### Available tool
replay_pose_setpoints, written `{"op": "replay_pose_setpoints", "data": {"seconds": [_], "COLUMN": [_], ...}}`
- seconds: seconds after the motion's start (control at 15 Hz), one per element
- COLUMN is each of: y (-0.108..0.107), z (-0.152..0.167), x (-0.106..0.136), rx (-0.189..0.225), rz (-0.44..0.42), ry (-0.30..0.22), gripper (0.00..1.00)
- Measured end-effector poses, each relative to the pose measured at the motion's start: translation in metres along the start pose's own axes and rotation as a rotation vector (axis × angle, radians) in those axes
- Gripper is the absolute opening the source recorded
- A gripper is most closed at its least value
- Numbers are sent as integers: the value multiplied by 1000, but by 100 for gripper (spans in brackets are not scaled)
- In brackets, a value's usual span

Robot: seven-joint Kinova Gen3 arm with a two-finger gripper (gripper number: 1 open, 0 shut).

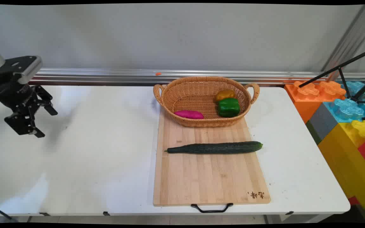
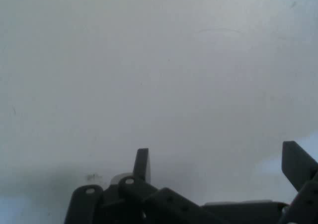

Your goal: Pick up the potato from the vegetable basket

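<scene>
My black gripper (image 1: pixel 47 123) hangs open above the far left of the white table (image 1: pixel 106 158), with nothing between its fingers. In the hand view the gripper (image 2: pixel 221 162) shows two spread fingertips over bare white tabletop (image 2: pixel 159 75). Far to its right lies a wooden cutting board (image 1: pixel 211 177) with a long dark green cucumber (image 1: pixel 214 148) across its middle. A wicker basket (image 1: pixel 182 95) stands on the board's far end and holds a magenta sweet potato (image 1: pixel 188 114), a green pepper (image 1: pixel 228 107) and a yellow-brown pepper (image 1: pixel 224 94).
Large coloured toy blocks (image 1: pixel 344 117) stand off the table's right edge, with black tripod legs (image 1: pixel 344 66) above them. A metal rail (image 1: pixel 106 75) runs along the wall behind the table. A black handle (image 1: pixel 212 209) sticks out at the board's near edge.
</scene>
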Motion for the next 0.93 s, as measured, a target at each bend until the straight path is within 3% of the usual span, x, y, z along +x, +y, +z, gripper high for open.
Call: {"op": "replay_pose_setpoints", "data": {"seconds": [0.2,0.4,0.73,0.93], "y": [-2,-9,-25,-34], "z": [7,15,26,34], "x": [3,30,97,157], "rx": [0,35,94,141], "rz": [-19,-44,-33,8], "ry": [33,94,198,279], "gripper": [100,100,100,100]}}
